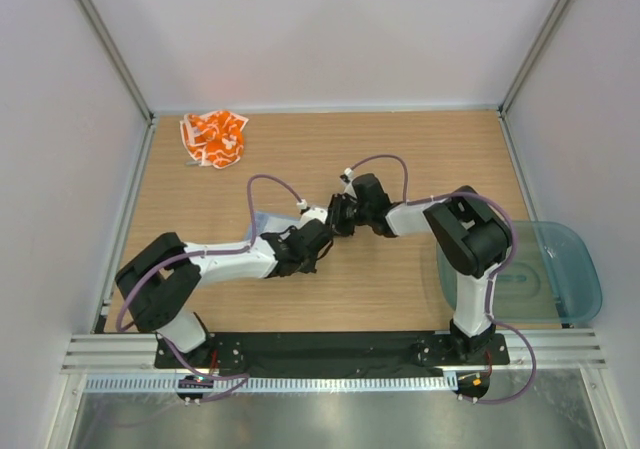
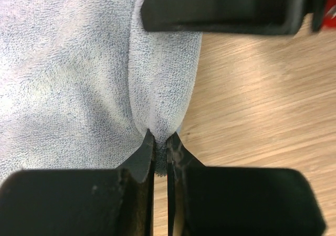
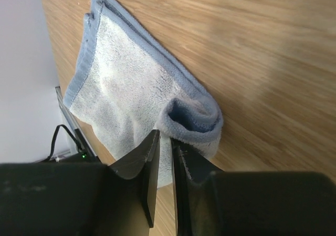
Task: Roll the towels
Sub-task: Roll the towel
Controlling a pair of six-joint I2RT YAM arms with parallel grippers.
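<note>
Left gripper (image 2: 160,141): jaws together, clamped on a raised ridge of the grey-blue towel (image 2: 68,78), cloth bunched right at the tips. Right gripper (image 3: 165,139): jaws almost together, opening to let go of the same towel's edge, just beside a short curl of rolled hem (image 3: 195,119). The rest of that towel lies flat on the table (image 1: 400,149). The two grippers meet nose to nose mid-table, with the towel mostly hidden under them in the top view. Orange-patterned towel (image 1: 213,137): crumpled in the far left corner, well apart from both arms. Teal tray (image 1: 570,269): at the right edge, beside the right arm's base.
</note>
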